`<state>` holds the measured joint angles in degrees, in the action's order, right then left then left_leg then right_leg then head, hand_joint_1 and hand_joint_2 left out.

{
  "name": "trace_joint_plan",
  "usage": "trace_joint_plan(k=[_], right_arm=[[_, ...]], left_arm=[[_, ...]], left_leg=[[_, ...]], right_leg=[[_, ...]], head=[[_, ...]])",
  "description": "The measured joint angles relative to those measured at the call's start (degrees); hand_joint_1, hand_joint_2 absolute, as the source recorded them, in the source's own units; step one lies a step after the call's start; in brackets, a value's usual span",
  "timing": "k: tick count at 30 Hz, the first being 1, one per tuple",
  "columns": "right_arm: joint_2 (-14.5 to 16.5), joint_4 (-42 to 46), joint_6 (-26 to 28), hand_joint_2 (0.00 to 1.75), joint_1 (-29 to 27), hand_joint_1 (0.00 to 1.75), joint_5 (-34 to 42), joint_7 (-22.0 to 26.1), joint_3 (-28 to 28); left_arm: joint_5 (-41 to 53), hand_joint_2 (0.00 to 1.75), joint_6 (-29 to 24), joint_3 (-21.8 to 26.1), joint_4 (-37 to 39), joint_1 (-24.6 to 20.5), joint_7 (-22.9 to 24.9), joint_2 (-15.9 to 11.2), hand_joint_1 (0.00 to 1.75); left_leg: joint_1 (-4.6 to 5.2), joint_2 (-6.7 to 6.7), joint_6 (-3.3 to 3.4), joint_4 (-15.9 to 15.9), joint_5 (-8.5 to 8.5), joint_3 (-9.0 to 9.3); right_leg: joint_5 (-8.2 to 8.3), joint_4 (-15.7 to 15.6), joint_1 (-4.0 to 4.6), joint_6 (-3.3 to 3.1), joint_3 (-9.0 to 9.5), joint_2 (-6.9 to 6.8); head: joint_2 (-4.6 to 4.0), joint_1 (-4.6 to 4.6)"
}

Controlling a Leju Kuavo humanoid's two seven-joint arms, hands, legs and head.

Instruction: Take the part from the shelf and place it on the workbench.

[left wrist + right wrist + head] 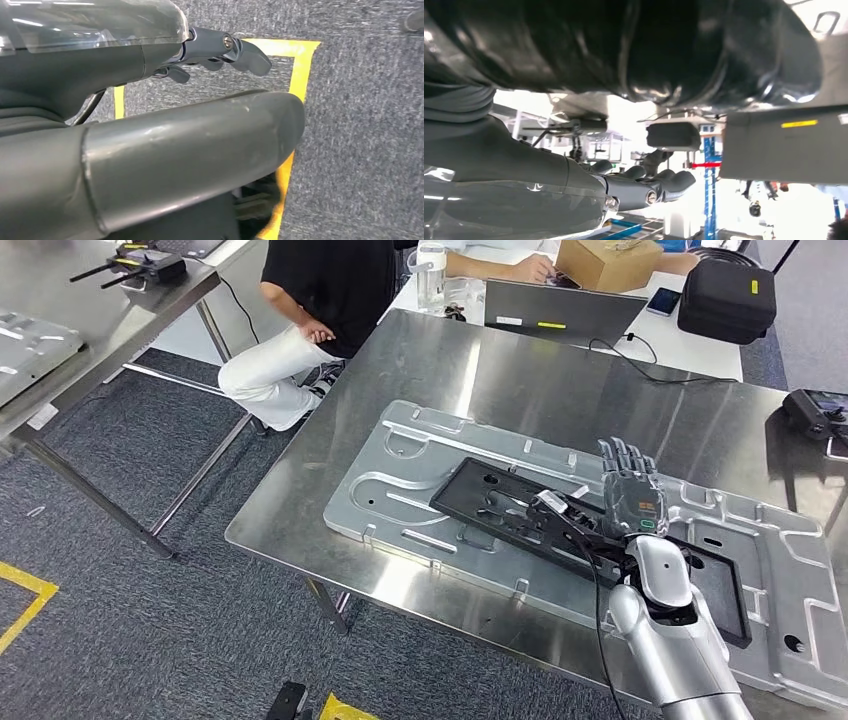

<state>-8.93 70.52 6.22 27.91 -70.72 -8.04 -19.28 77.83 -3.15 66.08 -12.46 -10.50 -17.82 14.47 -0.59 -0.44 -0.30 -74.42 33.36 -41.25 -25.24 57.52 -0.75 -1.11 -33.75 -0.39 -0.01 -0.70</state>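
The part (520, 515) is a flat black plastic frame, long and rectangular with cut-outs and ribs, lying level and slantwise on the silver pressed-metal panel (420, 465) that covers much of the steel workbench (520, 370). Its middle runs under the right hand (633, 502) and wrist, while its far end reaches out well beyond the hand. The fingers do not grip it.

A seated person (310, 310), a grey laptop (560, 310) and a black case (727, 298) sit well beyond the hand.
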Motion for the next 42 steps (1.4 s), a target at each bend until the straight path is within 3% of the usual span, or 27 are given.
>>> trace_joint_plan(k=[1,2,4,5,6,10,12,14,15,16,17,20,22,25,26,28,30,31,32,33,35,36,37,40,41,42], right_arm=[[0.14,-0.04,-0.03,0.00,-0.05,0.00,0.03,-0.08,-0.15],[0.27,-0.06,-0.06,0.00,-0.08,0.00,0.09,-0.15,-0.28],[0.51,-0.10,-0.32,0.00,-0.01,0.00,0.37,-0.25,-0.61],[0.59,-0.13,-0.57,0.00,0.06,0.00,0.63,-0.33,-0.77],[0.67,-0.18,-0.79,0.00,0.12,0.00,1.00,-0.42,-0.99],[1.08,0.11,0.50,0.00,0.07,0.00,2.55,-0.61,-1.69],[1.22,1.00,2.28,0.00,-0.11,0.00,2.94,-0.73,-1.75],[1.23,2.45,4.05,0.00,-0.69,0.00,3.08,-0.99,-1.77],[1.22,3.33,4.93,0.00,-1.26,0.00,3.04,-1.11,-1.77],[1.21,4.51,6.08,0.00,-1.93,0.00,2.96,-1.22,-1.77],[1.20,5.66,7.15,0.00,-2.59,0.00,2.79,-1.26,-1.77],[1.20,9.40,10.16,0.00,-3.94,0.00,2.08,-1.27,-1.67],[1.20,11.58,11.27,0.00,-4.86,0.00,1.75,-1.23,-1.59],[1.22,14.20,11.87,0.00,-6.39,0.00,1.26,-0.95,-1.53],[1.25,14.94,12.02,0.00,-6.70,0.00,1.11,-0.83,-1.53],[1.30,16.06,12.22,0.00,-7.24,0.00,0.91,-0.63,-1.53],[1.36,16.80,12.34,0.00,-8.04,0.00,0.62,-0.54,-1.53],[1.40,17.08,12.39,0.00,-8.48,0.00,0.41,-0.54,-1.53],[1.43,17.36,12.46,0.00,-8.87,0.00,0.20,-0.53,-1.53],[1.47,17.67,12.56,0.00,-9.21,0.00,0.02,-0.53,-1.53],[1.54,18.32,12.79,0.00,-9.64,0.00,-0.20,-0.53,-1.53],[1.57,18.60,12.92,0.00,-9.79,0.00,-0.27,-0.53,-1.53],[1.59,18.84,13.09,0.44,-9.92,0.00,-0.36,-0.53,-1.53],[1.79,19.56,14.25,1.75,-10.85,0.00,-0.86,-0.48,-1.53],[1.87,19.89,14.89,1.75,-11.43,0.00,-1.09,-0.42,-1.53],[1.96,20.26,15.63,1.75,-12.06,0.00,-1.42,-0.34,-1.53]], left_arm=[[-0.03,0.00,0.00,-0.01,0.00,0.05,0.03,-0.01,0.00],[-0.08,0.00,0.00,-0.03,0.00,0.08,0.05,-0.03,0.00],[-0.29,0.00,0.01,-0.13,0.00,-0.02,0.04,-0.09,0.00],[-0.41,0.00,0.02,-0.22,0.00,-0.09,0.03,-0.11,0.00],[-0.58,0.00,0.03,-0.35,0.00,-0.13,0.02,-0.13,0.00],[-1.38,0.00,0.01,-0.85,0.00,-0.03,-0.07,-0.11,0.00],[-1.76,0.00,-0.07,-1.02,0.00,-0.06,-0.21,-0.09,0.00],[-2.14,0.00,-0.19,-1.11,0.00,0.06,-0.34,-0.10,0.00],[-2.38,0.00,-0.22,-1.14,0.00,0.17,-0.43,-0.11,0.00],[-2.63,0.00,-0.21,-1.17,0.00,0.26,-0.53,-0.13,0.00],[-2.82,0.00,-0.11,-1.19,0.00,0.33,-0.65,-0.13,0.00],[-3.34,0.00,0.34,-1.25,0.00,0.34,-1.13,-0.09,0.00],[-3.59,0.00,0.51,-1.29,0.00,0.34,-1.32,-0.06,0.00],[-3.84,0.00,0.57,-1.35,0.00,0.42,-1.33,-0.05,0.00],[-3.90,0.00,0.58,-1.37,0.00,0.42,-1.31,-0.06,0.00],[-3.98,0.00,0.59,-1.39,0.00,0.41,-1.28,-0.08,0.00],[-4.07,0.00,0.59,-1.40,0.00,0.44,-1.21,-0.08,0.00],[-4.11,0.00,0.58,-1.40,0.00,0.47,-1.16,-0.09,0.00],[-4.13,0.00,0.57,-1.41,0.00,0.48,-1.11,-0.09,0.00],[-4.17,0.00,0.54,-1.42,0.00,0.47,-1.06,-0.11,0.00],[-4.25,0.00,0.49,-1.45,0.00,0.34,-1.00,-0.16,0.00],[-4.29,0.00,0.46,-1.48,0.00,0.27,-0.99,-0.18,0.00],[-4.35,0.00,0.45,-1.51,0.00,0.24,-0.99,-0.19,0.00],[-4.62,0.00,0.35,-1.58,0.00,0.37,-0.98,-0.17,0.00],[-4.70,0.00,0.32,-1.60,0.00,0.36,-0.97,-0.16,0.00],[-4.78,0.00,0.26,-1.61,0.00,0.33,-0.97,-0.15,0.00]], left_leg=[[-0.04,0.02,-0.07,-0.37,-0.68,-0.38],[-0.06,0.04,-0.07,1.59,-2.43,0.41],[-0.06,0.11,0.12,9.33,-6.50,3.98],[-0.01,0.10,0.36,12.38,-7.54,5.39],[0.06,0.09,0.62,14.17,-7.90,6.17],[0.11,0.06,1.86,15.12,-8.08,6.41],[-0.10,0.09,2.47,15.46,-8.29,6.54],[-0.07,0.09,2.70,15.47,-8.26,6.53],[-0.05,0.09,2.73,15.44,-8.27,6.54],[-0.04,0.08,2.74,15.40,-8.29,6.55],[-0.04,0.05,2.73,15.33,-8.32,6.57],[0.06,-0.01,2.46,15.14,-8.29,6.53],[0.17,-0.01,1.94,15.16,-8.41,6.37],[0.18,-0.05,0.94,15.25,-8.15,6.18],[0.17,-0.04,0.65,14.17,-7.03,5.72],[0.04,0.05,0.21,8.37,-2.68,3.64],[-0.06,0.09,-0.13,1.16,1.39,1.38],[-0.07,0.10,-0.23,-0.34,2.03,1.37],[-0.07,0.10,-0.22,0.39,1.64,2.50],[-0.07,0.10,-0.12,3.27,0.49,4.74],[0.07,0.09,0.33,11.39,-1.77,10.09],[0.19,0.06,0.62,14.12,-2.41,11.66],[0.32,0.02,0.94,15.50,-2.73,12.30],[0.43,0.09,2.03,16.11,-4.29,11.70],[0.32,0.19,2.45,16.39,-5.06,11.32],[0.15,0.29,2.82,16.67,-5.87,10.78]], right_leg=[[-0.10,0.13,0.01,0.03,0.00,0.01],[-0.25,0.32,0.00,0.11,0.02,0.04],[-0.74,0.96,0.07,0.51,0.00,0.10],[-0.98,1.33,0.17,0.77,-0.11,0.12],[-1.13,1.59,0.29,1.05,-0.25,0.12],[-1.68,2.26,0.21,2.09,-0.62,0.14],[-4.43,6.57,0.03,2.63,-2.46,0.18],[-8.00,14.26,-0.06,3.01,-6.07,0.21],[-8.86,17.15,-0.07,3.10,-7.52,0.22],[-8.59,18.01,-0.07,3.10,-8.04,0.23],[-7.22,16.49,-0.07,3.01,-7.41,0.24],[-1.66,4.92,0.18,2.22,-2.05,0.33],[-0.76,1.79,0.54,1.76,-0.77,0.46],[-0.03,1.21,0.38,0.96,-0.89,0.41],[0.37,0.86,0.21,0.50,-0.97,0.30],[1.12,0.46,0.07,-0.15,-1.45,0.07],[1.68,0.67,0.14,-0.31,-2.37,-0.04],[1.96,0.85,0.18,-0.26,-2.91,-0.08],[2.25,1.09,0.21,-0.17,-3.47,-0.09],[2.55,1.35,0.22,-0.04,-4.02,-0.08],[3.12,1.89,0.33,0.38,-4.88,-0.04],[3.43,2.04,0.38,0.71,-5.13,-0.02],[3.78,2.07,0.41,1.07,-5.26,-0.02],[4.80,1.50,0.27,2.17,-5.41,0.12],[3.79,2.00,0.21,2.49,-5.75,0.22],[1.67,3.53,0.12,2.77,-6.33,0.33]], head=[[-0.01,0.00],[-0.01,0.00],[-0.01,0.00],[-0.01,0.02],[-0.01,0.04],[-0.01,0.09],[-0.01,0.10],[-0.01,0.11],[-0.02,0.11],[-0.02,0.11],[-0.02,0.11],[-0.01,0.10],[-0.01,0.09],[-0.01,0.08],[-0.01,0.05],[-0.02,0.02],[-0.01,0.00],[-0.01,0.00],[-0.01,0.00],[-0.01,0.00],[-0.01,0.00],[0.00,0.04],[-0.01,0.07],[-0.02,0.09],[-0.01,0.13],[0.00,0.16]])
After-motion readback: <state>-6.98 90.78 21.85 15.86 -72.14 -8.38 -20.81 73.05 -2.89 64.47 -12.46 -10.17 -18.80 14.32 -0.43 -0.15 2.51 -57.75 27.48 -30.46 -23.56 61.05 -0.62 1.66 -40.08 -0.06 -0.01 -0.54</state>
